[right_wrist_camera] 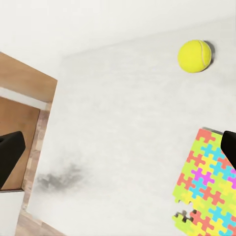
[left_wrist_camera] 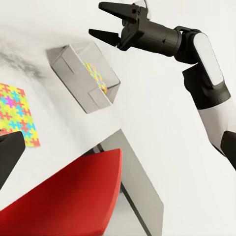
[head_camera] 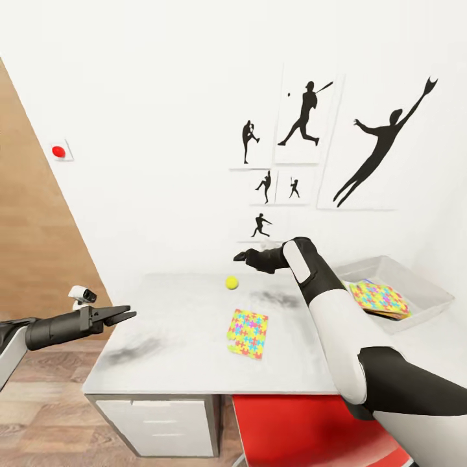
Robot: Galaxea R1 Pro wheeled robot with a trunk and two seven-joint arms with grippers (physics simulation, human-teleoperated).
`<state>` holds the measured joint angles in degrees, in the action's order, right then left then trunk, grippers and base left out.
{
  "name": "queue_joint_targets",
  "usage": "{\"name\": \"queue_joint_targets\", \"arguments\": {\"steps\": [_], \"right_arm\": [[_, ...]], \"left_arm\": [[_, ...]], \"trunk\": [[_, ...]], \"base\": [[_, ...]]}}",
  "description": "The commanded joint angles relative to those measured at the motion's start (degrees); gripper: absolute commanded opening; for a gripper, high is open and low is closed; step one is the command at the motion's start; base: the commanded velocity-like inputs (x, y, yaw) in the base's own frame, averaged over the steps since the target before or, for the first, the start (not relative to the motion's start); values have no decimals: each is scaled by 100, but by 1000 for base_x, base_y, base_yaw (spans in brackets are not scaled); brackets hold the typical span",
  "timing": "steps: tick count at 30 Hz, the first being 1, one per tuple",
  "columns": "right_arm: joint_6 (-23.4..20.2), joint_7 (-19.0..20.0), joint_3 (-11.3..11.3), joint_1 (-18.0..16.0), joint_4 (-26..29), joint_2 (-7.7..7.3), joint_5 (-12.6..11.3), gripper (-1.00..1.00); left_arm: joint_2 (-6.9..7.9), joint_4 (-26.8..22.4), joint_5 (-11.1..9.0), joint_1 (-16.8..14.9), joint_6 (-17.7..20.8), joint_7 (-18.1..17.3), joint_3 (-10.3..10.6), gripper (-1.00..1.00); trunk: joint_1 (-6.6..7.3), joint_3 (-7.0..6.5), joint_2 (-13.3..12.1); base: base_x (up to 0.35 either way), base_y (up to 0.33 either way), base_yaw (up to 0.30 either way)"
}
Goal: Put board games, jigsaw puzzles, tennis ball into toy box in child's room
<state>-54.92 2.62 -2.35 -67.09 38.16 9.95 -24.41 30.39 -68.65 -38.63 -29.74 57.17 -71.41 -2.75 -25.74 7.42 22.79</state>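
Nearest me, one jigsaw puzzle (head_camera: pixel 248 333) lies flat on the table (head_camera: pixel 175 324), long axis running away from me. Beyond it sits the tennis ball (head_camera: pixel 231 282) — just below and ahead of my right gripper (head_camera: pixel 241 256), whose jaws are spread and empty. My left gripper (head_camera: pixel 123 316), parted too, hovers well apart. Farthest right, the toy box (head_camera: pixel 428 288) holds another puzzle.

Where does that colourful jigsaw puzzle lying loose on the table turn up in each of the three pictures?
Head view: jigsaw puzzle at centre, on the table, nearer than the tennis ball.
Left wrist view: at the left edge, near the toy box.
Right wrist view: lower right corner.
Shared landmark: the table's pale top.
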Motion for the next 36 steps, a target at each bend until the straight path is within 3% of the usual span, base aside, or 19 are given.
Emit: {"name": "queue_joint_targets", "arguments": {"steps": [1,16,21,23,27,36], "right_arm": [[-27,28,-26,-5,2,5,32,100],[-24,-48,-18,-5,-86,5,23,100],[-20,-709,-35,-5,-570,5,17,100],[42,-1244,-49,-5,-786,5,3,100],[268,-1848,-65,-5,-915,5,-38,100],[369,-2076,-78,-5,-913,5,-55,100]], "left_arm": [[2,0,-15,-6,40,-5,2,100],[2,1,-13,-6,40,-5,-2,100],[3,1,-13,-6,39,-5,-3,100],[4,1,-13,-6,40,-5,-5,100],[2,1,-13,-6,40,-5,-6,100],[5,7,-13,-14,40,-5,-7,100]], "trunk": [[-4,10,13],[-4,6,13],[-4,6,13],[-4,6,13],[-4,6,13],[-4,8,13]], "base": [[8,-29,50],[17,-4,7],[0,0,0],[0,0,0],[0,0,0],[0,112,0]]}}
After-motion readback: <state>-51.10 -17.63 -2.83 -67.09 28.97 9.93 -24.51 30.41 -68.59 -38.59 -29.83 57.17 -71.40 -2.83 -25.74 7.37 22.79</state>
